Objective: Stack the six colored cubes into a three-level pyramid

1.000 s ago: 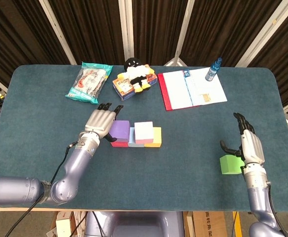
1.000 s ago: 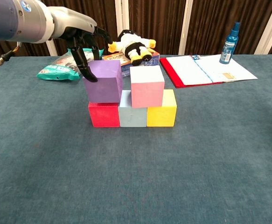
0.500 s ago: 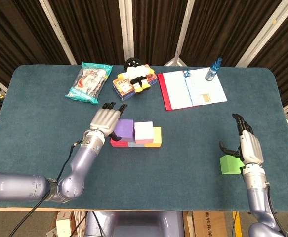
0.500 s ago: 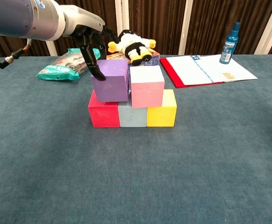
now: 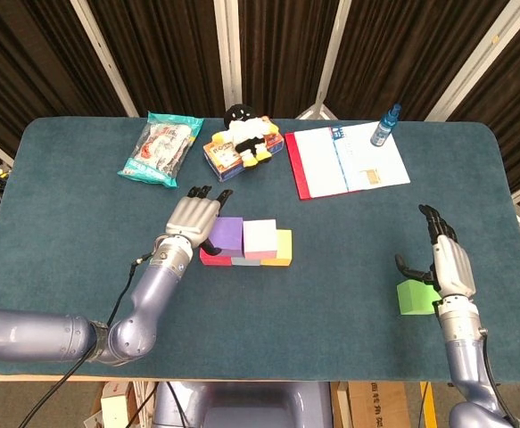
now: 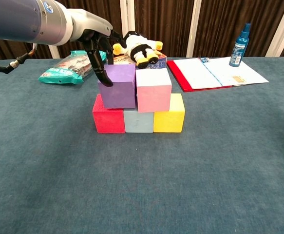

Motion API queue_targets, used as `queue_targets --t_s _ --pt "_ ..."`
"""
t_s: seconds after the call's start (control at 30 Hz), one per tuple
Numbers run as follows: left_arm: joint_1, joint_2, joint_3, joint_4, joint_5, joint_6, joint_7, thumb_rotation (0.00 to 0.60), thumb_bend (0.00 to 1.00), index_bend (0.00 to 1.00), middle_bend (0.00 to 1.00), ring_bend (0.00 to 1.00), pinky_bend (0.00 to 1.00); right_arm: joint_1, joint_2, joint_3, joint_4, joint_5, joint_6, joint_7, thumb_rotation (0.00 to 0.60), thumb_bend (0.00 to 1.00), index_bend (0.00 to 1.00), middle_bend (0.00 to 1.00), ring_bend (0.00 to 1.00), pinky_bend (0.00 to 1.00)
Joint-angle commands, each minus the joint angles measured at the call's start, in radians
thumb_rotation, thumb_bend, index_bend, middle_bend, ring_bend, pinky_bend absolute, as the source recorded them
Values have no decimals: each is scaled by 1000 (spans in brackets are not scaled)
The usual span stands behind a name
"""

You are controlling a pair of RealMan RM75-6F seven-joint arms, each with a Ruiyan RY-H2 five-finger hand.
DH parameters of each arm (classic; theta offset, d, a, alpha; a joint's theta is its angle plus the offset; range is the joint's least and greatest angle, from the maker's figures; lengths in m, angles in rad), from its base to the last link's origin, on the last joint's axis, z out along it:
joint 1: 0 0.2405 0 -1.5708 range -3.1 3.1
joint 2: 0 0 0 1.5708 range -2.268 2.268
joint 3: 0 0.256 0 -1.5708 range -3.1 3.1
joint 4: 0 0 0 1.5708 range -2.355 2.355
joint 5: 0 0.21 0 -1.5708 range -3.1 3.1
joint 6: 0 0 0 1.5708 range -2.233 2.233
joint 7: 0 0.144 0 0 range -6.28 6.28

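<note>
Purple cube pushed in beside the pink one on the second level

Purple cube (image 6: pixel 116 87) now sits on the second level, over the red cube (image 6: pixel 108 120) and the grey-blue cube (image 6: pixel 138 121), and its side touches the pink cube (image 6: pixel 153 89). One second ago it stood further left, overhanging the red cube with a gap to the pink one; since then it has slid right and the gap has closed. The left hand (image 5: pixel 193 217) has its thumb at the front face of the purple cube and its other fingers behind it, so it is holding or pressing it; I judge it has not let go yet. The yellow cube (image 6: pixel 169 116) ends the bottom row on the right.

This means two levels look complete and only the top is missing. The green cube (image 5: pixel 416 297) lies well apart at the right side of the table (image 5: pixel 349 294), and the right hand (image 5: pixel 447 259) stands just beside it, fingers spread and gripping nothing, as before. It is probably the last piece to place
</note>
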Motion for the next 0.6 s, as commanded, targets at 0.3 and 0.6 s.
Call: queue_targets --t_s 0.3,0.6 --pt "-5 -5 -1 5 6 -1 -12 600 266 27 385 16 0 2 -2 -3 2 1 -4 1 600 360 0 0 0 0" --pt "-8 -4 1 14 3 -6 -16 600 266 27 385 16 0 3 -4 -5 0 2 -5 1 600 360 0 0 0 0"
